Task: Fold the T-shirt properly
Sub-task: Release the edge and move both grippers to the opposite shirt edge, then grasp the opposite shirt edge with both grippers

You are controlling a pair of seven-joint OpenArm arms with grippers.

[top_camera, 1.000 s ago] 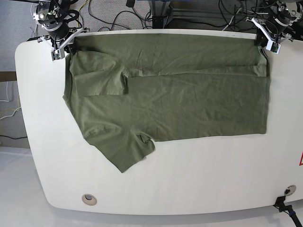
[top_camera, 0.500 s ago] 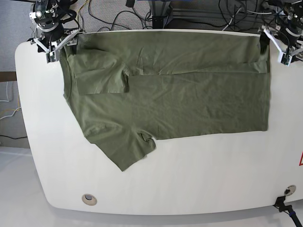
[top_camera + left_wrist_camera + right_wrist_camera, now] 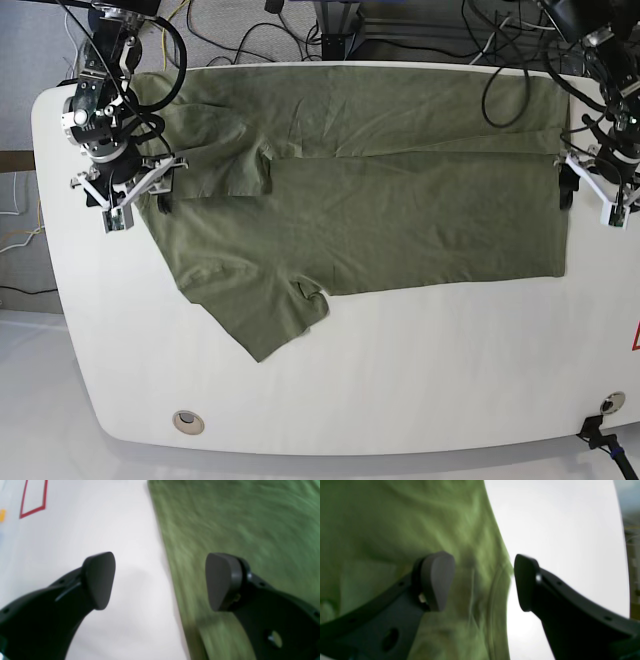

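The olive-green T-shirt (image 3: pixel 400 200) lies flat across the white table (image 3: pixel 400 380), its far strip folded toward the middle and one sleeve (image 3: pixel 262 318) sticking out at the near left. My right gripper (image 3: pixel 135 198) hovers at the shirt's collar-side edge, open; in the right wrist view it (image 3: pixel 483 582) straddles the cloth's edge (image 3: pixel 495 585), one finger over fabric and one over bare table. My left gripper (image 3: pixel 590 200) stands open at the hem side; in the left wrist view it (image 3: pixel 160 580) straddles the shirt's edge (image 3: pixel 225 517). Neither holds anything.
Cables (image 3: pixel 300 30) run behind the table's far edge. A round grommet (image 3: pixel 188 421) sits near the front left and another (image 3: pixel 610 402) at the front right. A red marking (image 3: pixel 32 497) is on the table beyond the hem side.
Both grippers opened at the shirt's far corners and let the cloth go. They have since moved toward the near side along the shirt's two side edges.
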